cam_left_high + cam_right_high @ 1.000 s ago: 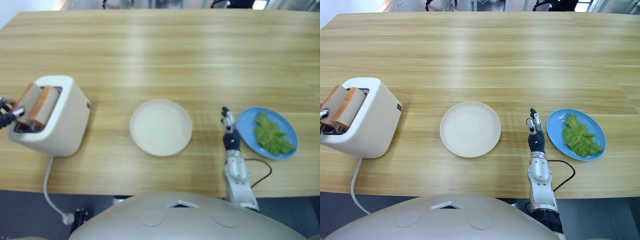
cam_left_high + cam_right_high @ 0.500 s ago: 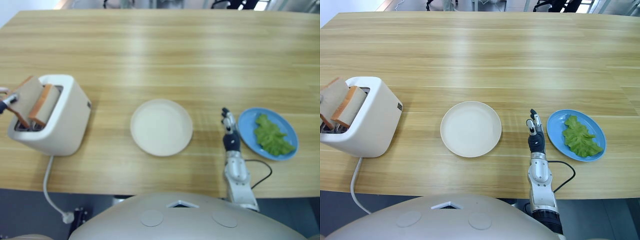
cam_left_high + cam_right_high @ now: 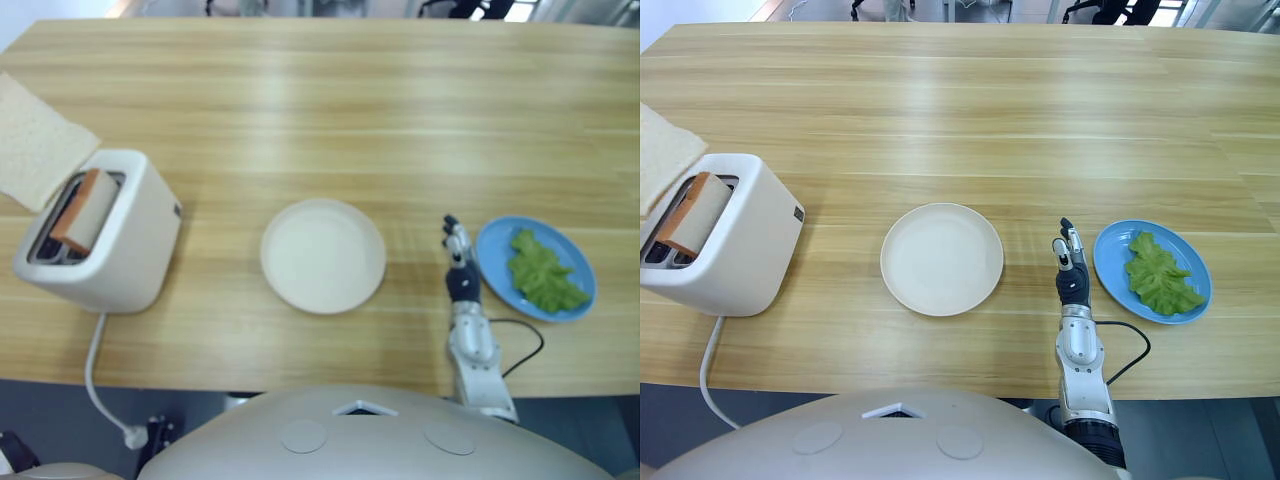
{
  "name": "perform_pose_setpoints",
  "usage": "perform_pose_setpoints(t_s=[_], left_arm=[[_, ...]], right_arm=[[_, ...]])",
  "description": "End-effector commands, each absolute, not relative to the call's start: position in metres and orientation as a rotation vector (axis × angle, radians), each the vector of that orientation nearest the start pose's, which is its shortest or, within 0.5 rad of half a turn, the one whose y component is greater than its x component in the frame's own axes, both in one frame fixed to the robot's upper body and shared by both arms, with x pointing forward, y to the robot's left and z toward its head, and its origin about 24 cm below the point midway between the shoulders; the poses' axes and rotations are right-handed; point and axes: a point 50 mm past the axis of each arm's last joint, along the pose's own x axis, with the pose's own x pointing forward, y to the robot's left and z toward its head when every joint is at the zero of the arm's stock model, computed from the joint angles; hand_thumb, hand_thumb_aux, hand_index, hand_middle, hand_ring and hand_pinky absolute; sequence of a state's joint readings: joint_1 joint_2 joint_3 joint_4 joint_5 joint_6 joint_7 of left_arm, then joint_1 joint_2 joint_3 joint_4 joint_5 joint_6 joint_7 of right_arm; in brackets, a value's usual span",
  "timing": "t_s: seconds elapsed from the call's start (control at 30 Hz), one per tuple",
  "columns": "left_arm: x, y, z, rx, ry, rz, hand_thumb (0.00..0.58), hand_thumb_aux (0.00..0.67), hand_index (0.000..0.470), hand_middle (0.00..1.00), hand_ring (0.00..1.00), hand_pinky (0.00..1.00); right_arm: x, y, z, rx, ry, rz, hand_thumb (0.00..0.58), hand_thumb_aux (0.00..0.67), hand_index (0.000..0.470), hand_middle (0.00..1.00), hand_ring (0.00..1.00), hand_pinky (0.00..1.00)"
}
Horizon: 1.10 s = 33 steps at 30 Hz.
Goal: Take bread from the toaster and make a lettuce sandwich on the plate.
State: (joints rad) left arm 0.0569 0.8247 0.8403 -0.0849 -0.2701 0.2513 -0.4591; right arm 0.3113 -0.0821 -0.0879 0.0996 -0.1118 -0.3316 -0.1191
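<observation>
Near the table's [image 3: 960, 100] front-right corner, the right hand [image 3: 1070, 262] rests, fingers straight and empty, between plate [image 3: 941, 258] and lettuce [image 3: 1158, 272]; one bread slice [image 3: 685, 215] stands in the toaster [image 3: 750, 240].

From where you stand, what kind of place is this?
Probably an office or lab staged as a kitchen: a long wooden table holds a toaster, a cream plate and lettuce on a blue plate, with what look like chair bases behind.

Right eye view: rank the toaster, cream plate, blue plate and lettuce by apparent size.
1. toaster, largest.
2. cream plate and blue plate, which look nearly alike, so not ranked apart.
3. lettuce, smallest.
</observation>
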Motion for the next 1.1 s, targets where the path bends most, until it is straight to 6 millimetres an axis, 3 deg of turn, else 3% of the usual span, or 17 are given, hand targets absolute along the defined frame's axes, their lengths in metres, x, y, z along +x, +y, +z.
perform_pose_setpoints(t_s=[0.03,0.2,0.33,0.47,0.6,0.93,1.1], left_arm=[[0.187,0.368,0.233,0.4,-0.182,0.149,0.58,0.67,0.46,1.0,1.0,1.0],[0.207,0.302,0.232,0.289,-0.229,-0.101,0.58,0.67,0.46,1.0,1.0,1.0],[0.221,0.246,0.202,0.232,-0.155,-0.31,0.58,0.67,0.46,1.0,1.0,1.0],[0.227,0.206,0.161,0.245,-0.036,-0.455,0.58,0.67,0.46,1.0,1.0,1.0],[0.229,0.184,0.124,0.357,0.051,-0.566,0.58,0.67,0.46,1.0,1.0,1.0],[0.265,0.146,0.063,0.64,0.103,-0.778,0.58,0.67,0.46,1.0,1.0,1.0],[0.279,0.13,0.054,0.693,0.074,-0.831,0.58,0.67,0.46,1.0,1.0,1.0]], right_arm=[[0.175,-0.208,-0.01,-0.216,0.08,-0.236,0.0,0.0,0.0,0.0,0.0,0.0],[0.179,-0.204,-0.011,-0.213,0.08,-0.227,0.0,0.0,0.0,0.0,0.0,0.0],[0.181,-0.205,-0.01,-0.214,0.077,-0.222,0.0,0.0,0.0,0.0,0.0,0.0],[0.181,-0.205,-0.01,-0.216,0.077,-0.218,0.0,0.0,0.0,0.0,0.0,0.0],[0.18,-0.205,-0.01,-0.216,0.082,-0.211,0.0,0.0,0.0,0.0,0.0,0.0],[0.18,-0.204,-0.009,-0.217,0.083,-0.204,0.0,0.0,0.0,0.0,0.0,0.0],[0.18,-0.204,-0.009,-0.22,0.085,-0.197,0.0,0.0,0.0,0.0,0.0,0.0]])
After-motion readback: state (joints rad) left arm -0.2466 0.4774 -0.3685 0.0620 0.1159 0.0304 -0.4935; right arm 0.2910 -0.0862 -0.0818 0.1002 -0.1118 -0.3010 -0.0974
